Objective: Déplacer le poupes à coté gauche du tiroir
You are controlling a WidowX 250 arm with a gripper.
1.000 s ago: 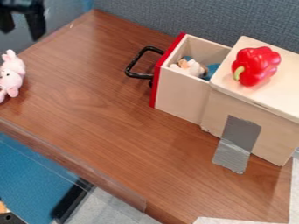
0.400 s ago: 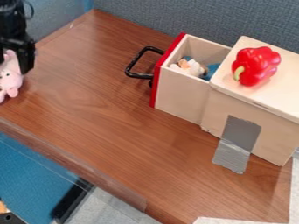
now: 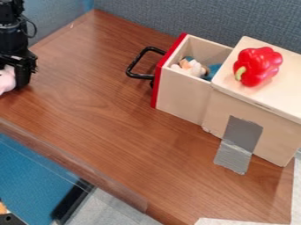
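Observation:
The black gripper (image 3: 17, 67) hangs at the left edge of the camera view, low over the table. It covers the upper part of the pink plush doll (image 3: 6, 81), which is partly cut off by the edge. Whether it holds the doll cannot be made out. The wooden drawer (image 3: 181, 91), with a red front and black handle, stands pulled out to the left. Inside it lie a small white and brown doll (image 3: 192, 67) and something blue.
A red toy pepper (image 3: 257, 66) sits on top of the wooden cabinet (image 3: 276, 134) at the right. Grey tape runs from the cabinet's side onto the brown table (image 3: 111, 118). A grey-blue partition rises behind, and the table's front edge slants along the lower left.
The gripper has come down from the upper left corner onto the pink doll. More of the doll is now covered, and the part that shows sits slightly higher. Drawer and pepper have not moved.

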